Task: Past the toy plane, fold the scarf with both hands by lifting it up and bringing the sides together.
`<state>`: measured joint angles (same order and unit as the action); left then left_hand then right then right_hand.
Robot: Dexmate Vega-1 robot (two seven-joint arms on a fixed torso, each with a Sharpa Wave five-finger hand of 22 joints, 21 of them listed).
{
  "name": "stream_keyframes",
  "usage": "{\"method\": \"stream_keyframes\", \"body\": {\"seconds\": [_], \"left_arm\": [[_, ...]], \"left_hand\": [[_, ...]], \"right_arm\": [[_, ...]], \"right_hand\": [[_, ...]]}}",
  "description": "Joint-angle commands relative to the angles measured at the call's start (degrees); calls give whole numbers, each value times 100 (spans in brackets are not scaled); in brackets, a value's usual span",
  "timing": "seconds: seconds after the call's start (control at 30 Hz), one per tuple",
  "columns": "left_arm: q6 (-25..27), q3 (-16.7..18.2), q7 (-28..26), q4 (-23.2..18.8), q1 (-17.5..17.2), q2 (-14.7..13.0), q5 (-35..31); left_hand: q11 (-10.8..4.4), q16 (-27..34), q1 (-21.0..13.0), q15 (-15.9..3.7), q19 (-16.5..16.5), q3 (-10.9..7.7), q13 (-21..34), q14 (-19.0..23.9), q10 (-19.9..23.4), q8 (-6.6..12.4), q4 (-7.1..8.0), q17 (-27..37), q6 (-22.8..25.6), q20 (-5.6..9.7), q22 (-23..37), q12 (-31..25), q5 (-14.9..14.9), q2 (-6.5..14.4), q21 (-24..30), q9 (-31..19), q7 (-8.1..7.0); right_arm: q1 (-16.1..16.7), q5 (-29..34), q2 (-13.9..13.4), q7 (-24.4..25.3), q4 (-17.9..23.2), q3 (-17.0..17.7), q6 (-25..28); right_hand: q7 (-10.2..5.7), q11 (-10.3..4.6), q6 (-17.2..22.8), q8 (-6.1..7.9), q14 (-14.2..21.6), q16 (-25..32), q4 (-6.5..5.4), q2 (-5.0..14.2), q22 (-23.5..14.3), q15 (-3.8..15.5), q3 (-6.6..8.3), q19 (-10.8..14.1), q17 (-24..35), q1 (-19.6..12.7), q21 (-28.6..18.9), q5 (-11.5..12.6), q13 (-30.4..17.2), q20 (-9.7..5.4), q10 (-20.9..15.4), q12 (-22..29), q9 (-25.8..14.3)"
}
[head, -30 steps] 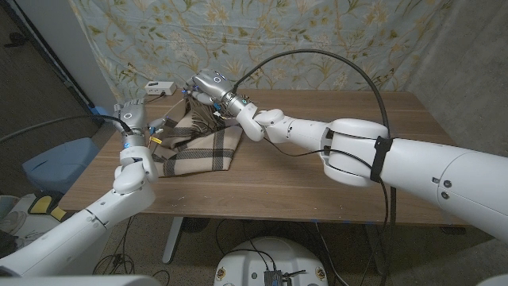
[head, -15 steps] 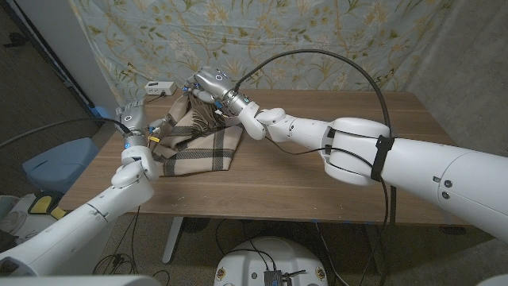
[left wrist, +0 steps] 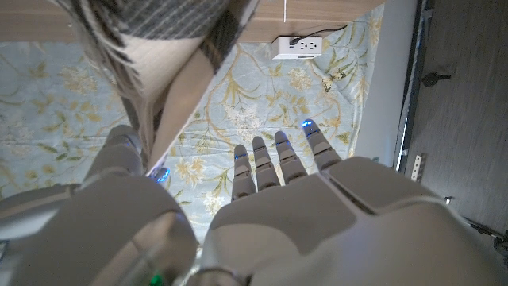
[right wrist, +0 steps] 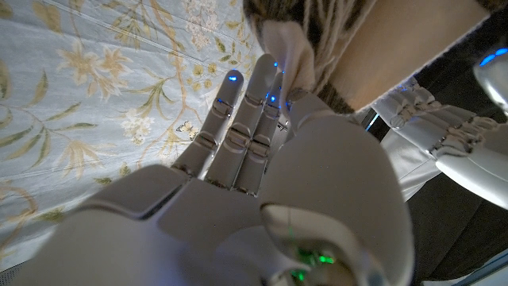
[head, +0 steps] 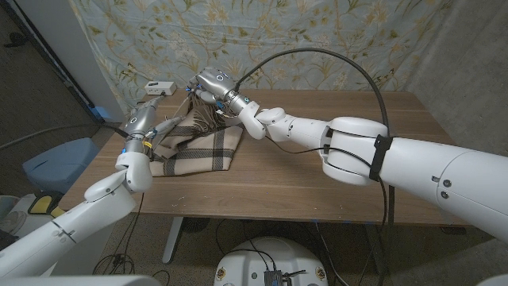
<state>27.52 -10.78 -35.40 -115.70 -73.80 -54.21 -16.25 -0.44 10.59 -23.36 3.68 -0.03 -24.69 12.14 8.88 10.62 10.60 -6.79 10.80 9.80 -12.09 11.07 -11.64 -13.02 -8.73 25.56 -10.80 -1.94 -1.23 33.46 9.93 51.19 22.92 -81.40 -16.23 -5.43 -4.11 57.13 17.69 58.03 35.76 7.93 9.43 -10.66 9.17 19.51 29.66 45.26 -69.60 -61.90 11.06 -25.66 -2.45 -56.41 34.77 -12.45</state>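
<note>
**Both hands on the plaid scarf at the table's far left corner**

The scarf [head: 194, 143], brown and cream plaid with a fringed end, lies bunched on the wooden table [head: 317, 175] near its far left corner, and everything else sits in relation to it. Its near part rests spread on the tabletop, while its far end is drawn up off the wood into a raised peak.

The right hand [head: 208, 86] is at that raised far end, above the scarf. In the right wrist view the right hand [right wrist: 262, 103] has a strip of pale cloth and fringe [right wrist: 317, 32] running up beside its extended fingers, with the cloth caught between the thumb side and the fingers, so it has hold of the scarf while most fingers stay fairly straight.

The left hand [head: 145, 119] is at the scarf's left edge, just beside the cloth and raised off the table. In the left wrist view the left hand [left wrist: 262, 191] shows its fingers stretched out and slightly apart, while a fold of the scarf [left wrist: 171, 71] hangs down to the thumb side; the cloth meets the hand there, but whether it is truly pinched I cannot tell.

A white power strip [head: 161, 87] lies on the table beyond the scarf, toward the far left edge. A floral patterned curtain [head: 317, 40] hangs behind the table, past the scarf. On the floor to the left of the scarf's side of the table there is a blue bin [head: 59, 159].
</note>
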Motion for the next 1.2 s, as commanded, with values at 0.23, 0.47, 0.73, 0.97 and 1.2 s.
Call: {"method": "stream_keyframes", "body": {"seconds": [0.23, 0.47, 0.73, 0.97, 1.2], "left_arm": [[160, 340, -583, -569, -598, 391, -701], [-133, 139, -321, -74, 51, 503, -546], [-308, -346, 65, 528, 848, 533, -469], [-439, -837, 72, 1086, 1446, 783, -473], [-721, -1135, 163, 1404, 1759, 833, -374]], "left_hand": [[-111, 125, -22, -151, 218, 119, 14, 237, 281, 104, -16, 6, 207, 4, 31, -148, -51, 51, 37, -16, 64], [-245, 158, -140, -250, 362, 156, 10, 376, 408, 135, -68, -2, 326, -1, 30, -192, -92, 42, 62, -15, 42], [-344, 191, -447, -369, 516, 150, -4, 588, 746, 186, -160, -17, 558, 28, 26, -294, -156, 107, 71, -16, 16], [-441, 238, -667, -470, 697, 216, -12, 847, 980, 212, -209, -23, 745, 85, 24, -346, -207, 39, 100, -18, -20], [-465, 252, -766, -524, 802, 314, -13, 983, 1116, 239, -223, -21, 899, 95, 25, -370, -272, -55, 114, -21, -29]], "right_arm": [[79, 243, -272, 304, 633, -69, 101], [221, 519, -682, 155, 1467, 121, 395], [311, 718, -785, 93, 1677, 295, 393], [326, 843, -791, 128, 1663, 367, 328], [350, 881, -833, 122, 1655, 460, 380]], "right_hand": [[17, -13, 47, -26, 67, -51, -3, -37, 4, 359, 67, -29, 49, -44, -70, 22, -2, -25, -51, 39, -10], [18, -15, 65, -35, 77, -68, 8, -45, 7, 367, 80, -37, 63, -52, -84, 24, -6, -28, -58, 47, -11], [10, -16, 79, -52, 90, -88, 18, -59, 11, 368, 94, -56, 88, -57, -101, 26, -22, -32, -57, 61, -14], [17, -20, 92, -64, 91, -105, 30, -72, 14, 370, 105, -70, 107, -65, -112, 29, -18, -32, -66, 63, -15], [15, -3, 111, -78, 106, -115, 43, -78, 16, 366, 120, -104, 139, -82, -122, 31, -14, -38, -72, 66, -19]]}}
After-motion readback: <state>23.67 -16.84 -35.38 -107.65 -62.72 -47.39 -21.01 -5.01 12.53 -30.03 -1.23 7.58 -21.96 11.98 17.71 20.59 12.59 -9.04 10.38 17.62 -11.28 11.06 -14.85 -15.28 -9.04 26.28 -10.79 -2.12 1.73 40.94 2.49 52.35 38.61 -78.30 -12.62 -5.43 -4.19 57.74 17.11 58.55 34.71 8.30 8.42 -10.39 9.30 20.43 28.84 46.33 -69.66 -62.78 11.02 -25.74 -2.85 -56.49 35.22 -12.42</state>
